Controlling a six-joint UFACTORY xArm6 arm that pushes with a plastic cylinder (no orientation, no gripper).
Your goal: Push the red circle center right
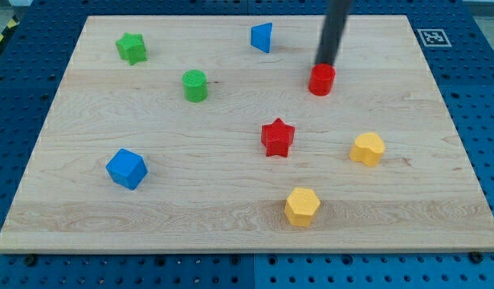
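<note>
The red circle [321, 80] is a short red cylinder on the wooden board [439, 185], above and right of the board's middle. My dark rod comes down from the view's top edge. My tip [326, 63] stands right at the red circle's top edge, touching it or nearly so, slightly to the right of the circle's centre. A red star [277, 137] lies below and to the left of the red circle, near the board's middle.
A blue triangle-like block [263, 37] lies at the top, left of my rod. A green circle [195, 85] and a green star [131, 48] lie at the upper left. A blue block [126, 168] lies at the lower left. A yellow hexagon and a yellow heart lie at the lower right.
</note>
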